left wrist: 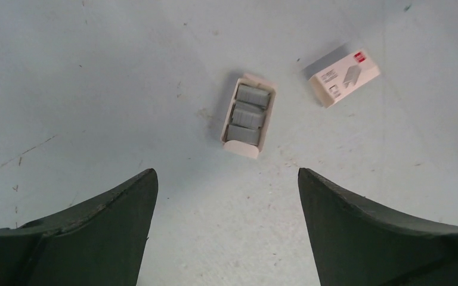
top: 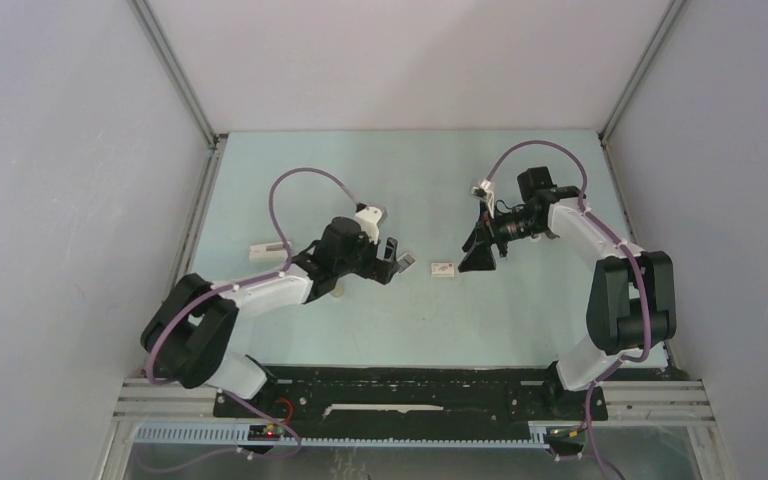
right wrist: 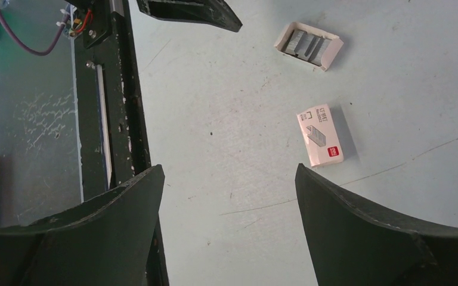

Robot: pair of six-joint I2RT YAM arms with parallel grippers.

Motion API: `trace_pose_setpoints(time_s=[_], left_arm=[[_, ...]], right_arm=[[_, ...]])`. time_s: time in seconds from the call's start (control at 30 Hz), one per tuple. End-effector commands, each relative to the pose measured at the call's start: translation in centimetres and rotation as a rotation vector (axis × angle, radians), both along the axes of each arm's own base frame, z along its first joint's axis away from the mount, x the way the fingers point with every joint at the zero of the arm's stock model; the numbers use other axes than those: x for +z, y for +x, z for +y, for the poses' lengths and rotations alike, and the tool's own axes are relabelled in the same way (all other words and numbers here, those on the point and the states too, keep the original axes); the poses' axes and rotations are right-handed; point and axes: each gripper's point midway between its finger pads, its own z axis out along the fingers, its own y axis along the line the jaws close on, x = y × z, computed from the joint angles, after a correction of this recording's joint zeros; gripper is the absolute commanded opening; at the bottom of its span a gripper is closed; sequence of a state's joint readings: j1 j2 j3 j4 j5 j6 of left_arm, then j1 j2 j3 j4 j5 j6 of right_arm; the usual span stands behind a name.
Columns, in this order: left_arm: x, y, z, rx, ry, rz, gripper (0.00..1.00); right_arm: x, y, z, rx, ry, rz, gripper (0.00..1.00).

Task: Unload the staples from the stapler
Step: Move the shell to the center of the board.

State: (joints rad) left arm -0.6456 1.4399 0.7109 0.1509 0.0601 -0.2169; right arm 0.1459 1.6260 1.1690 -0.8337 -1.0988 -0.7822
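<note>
Just beyond the left tool (left wrist: 226,173), wide open like the right tool (right wrist: 229,167), staples (left wrist: 247,116) fill a small tray (left wrist: 243,149).

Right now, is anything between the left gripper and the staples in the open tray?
Nothing visible. The left gripper hangs open above the table, and the staples lie exposed in their tray just ahead of its fingertips. The closed white box sits off to one side, out of the line.
</note>
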Motion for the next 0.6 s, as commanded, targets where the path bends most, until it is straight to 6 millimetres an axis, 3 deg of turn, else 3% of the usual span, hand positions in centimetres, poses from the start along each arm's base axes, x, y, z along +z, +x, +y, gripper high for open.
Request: trace_pose_setpoints(time_s=[0.0, 0.13, 0.27, 0.33, 0.57], left_arm=[[1.4, 1.7, -1.3, -0.089, 0.026, -0.122, 0.92], [0.6, 1.2, -2.3, -0.188, 0.057, -0.150, 0.93], [-0.2, 1.5, -2.0, -0.171, 0.083, -0.151, 0.92], [0.4, 1.6, -1.6, -0.143, 0.083, -0.188, 0.92], [9.9, 1.7, 2.0, 0.035, 0.018, -0.474, 0.94]], right_arm=[[0.1, 0.3, 0.0, -0.005, -0.014, -0.030, 0.90], [0.0, 0.4, 0.2, -0.013, -0.017, -0.008, 0.90], [0.2, 0.3, 0.5, -0.007, -0.008, 0.002, 0.90], [0.2, 0.2, 0.5, -0.005, -0.004, 0.004, 0.90], [1.0, 0.1, 0.7, 0.012, 0.009, -0.015, 0.90]])
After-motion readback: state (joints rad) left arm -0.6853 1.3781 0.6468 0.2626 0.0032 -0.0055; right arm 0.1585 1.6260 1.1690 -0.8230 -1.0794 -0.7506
